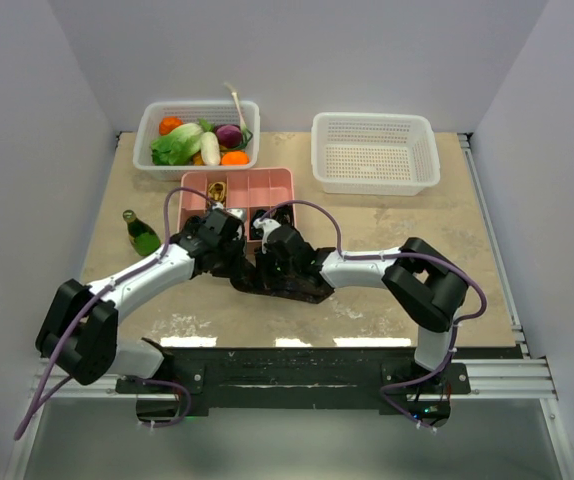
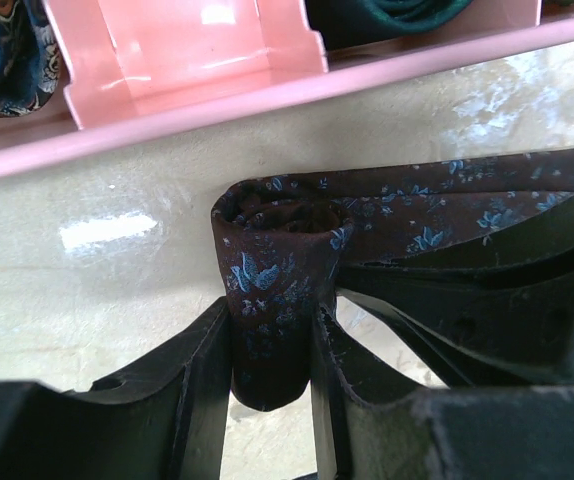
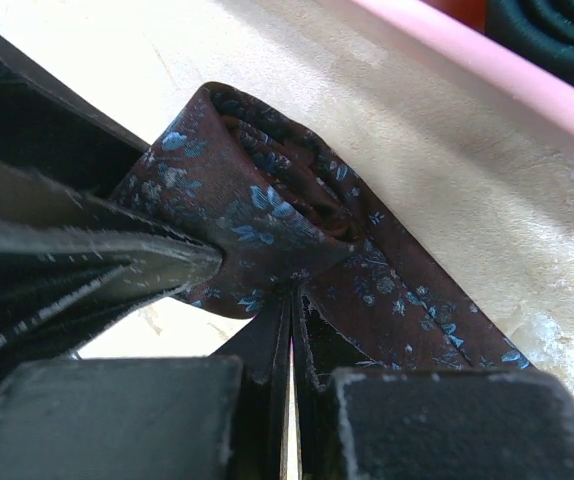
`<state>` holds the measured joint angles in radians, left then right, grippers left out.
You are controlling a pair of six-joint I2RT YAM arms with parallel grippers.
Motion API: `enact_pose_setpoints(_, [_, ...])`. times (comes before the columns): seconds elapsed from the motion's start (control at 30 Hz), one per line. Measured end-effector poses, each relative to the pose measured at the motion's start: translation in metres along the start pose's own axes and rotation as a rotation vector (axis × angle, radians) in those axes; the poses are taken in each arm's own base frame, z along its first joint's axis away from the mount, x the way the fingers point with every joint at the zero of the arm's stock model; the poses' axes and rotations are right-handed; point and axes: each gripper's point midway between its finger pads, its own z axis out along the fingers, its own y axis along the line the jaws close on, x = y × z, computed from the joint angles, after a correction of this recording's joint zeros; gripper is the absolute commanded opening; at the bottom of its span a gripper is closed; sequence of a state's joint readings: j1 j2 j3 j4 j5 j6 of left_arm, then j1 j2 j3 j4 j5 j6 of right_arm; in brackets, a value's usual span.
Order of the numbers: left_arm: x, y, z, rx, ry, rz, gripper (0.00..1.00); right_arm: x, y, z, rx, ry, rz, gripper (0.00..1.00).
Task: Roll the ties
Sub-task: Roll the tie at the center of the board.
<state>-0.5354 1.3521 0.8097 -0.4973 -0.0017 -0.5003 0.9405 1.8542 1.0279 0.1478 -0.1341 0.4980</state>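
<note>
Here the left claw [image 2: 272, 345] is clenched on a brownish-maroon tie [image 2: 287, 235] scattered with small blue flowers. One end of the tie is wound into a tight coil, and that coil stands gripped between the two black fingers [image 2: 202, 385], its open spiral end facing the pink tray [image 2: 197, 105]. The unrolled rest runs off to the right as a flat strip on the pale marbled surface [image 2: 117, 270].

The right claw [image 3: 289, 310] is closed tight, its two fingers meeting with no gap between them. Its tips sit against the lower edge of the same coil, where the strip leaves it — whether a layer of cloth is caught between them I cannot tell. In the right wrist view one left finger comes in from the side and presses against the coil.

From above, both arms reach inward and meet mid-surface, just in front of the tray, with the dark cloth under and between them.

Inside the tray, a dark blue patterned tie [image 2: 2, 50] sits rolled in one compartment and a dark green tie [image 2: 407, 10] in another. Behind the tray are a white basket of vegetables [image 1: 149, 125] and a second white basket [image 1: 375, 182]; a green bottle [image 1: 143, 236] stands left of the tray.
</note>
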Motion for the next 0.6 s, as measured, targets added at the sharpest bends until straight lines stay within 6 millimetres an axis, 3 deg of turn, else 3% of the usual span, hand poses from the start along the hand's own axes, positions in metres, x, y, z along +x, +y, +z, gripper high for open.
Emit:
enact_pose_setpoints(0.27, [-0.002,-0.001,-0.002,-0.143,0.002,0.092,0.29,0.001,0.0,0.0,0.002,0.002,0.0,0.01])
enact_pose_setpoints(0.6, [-0.007,0.015,-0.007,-0.366,-0.014,0.159,0.28,0.003,-0.006,-0.008,0.037,0.011,0.002,0.01])
